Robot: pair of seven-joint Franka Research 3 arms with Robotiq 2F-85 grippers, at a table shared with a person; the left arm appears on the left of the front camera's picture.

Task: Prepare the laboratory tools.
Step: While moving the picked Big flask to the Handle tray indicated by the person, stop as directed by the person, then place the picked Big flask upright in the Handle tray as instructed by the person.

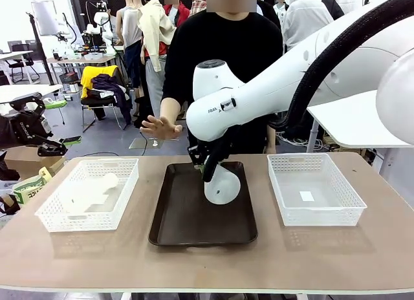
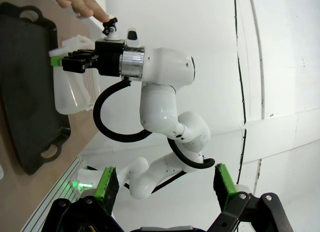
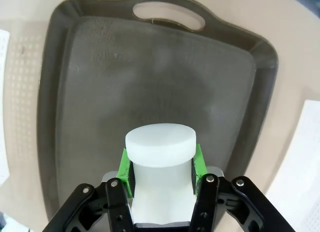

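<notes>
A milky-white conical flask (image 1: 220, 185) hangs tilted over the dark brown tray (image 1: 181, 216), neck up and base toward the lower right. My right gripper (image 1: 206, 165) is shut on its neck; in the right wrist view the green pads (image 3: 125, 167) clamp the flask's neck (image 3: 159, 147) above the tray (image 3: 100, 92). The left wrist view shows that right gripper (image 2: 62, 62) holding the flask (image 2: 72, 94) from the side. A second flask (image 1: 90, 191) lies in the left white basket (image 1: 127, 193). My left gripper (image 1: 52, 125) (image 2: 165, 187) stands open and holds nothing, off the table's left end.
An empty white basket (image 1: 315, 187) with a small label sits right of the tray. A person stands at the far side with one hand (image 1: 160, 127) held flat over the table's far edge. Chairs and other tables stand behind.
</notes>
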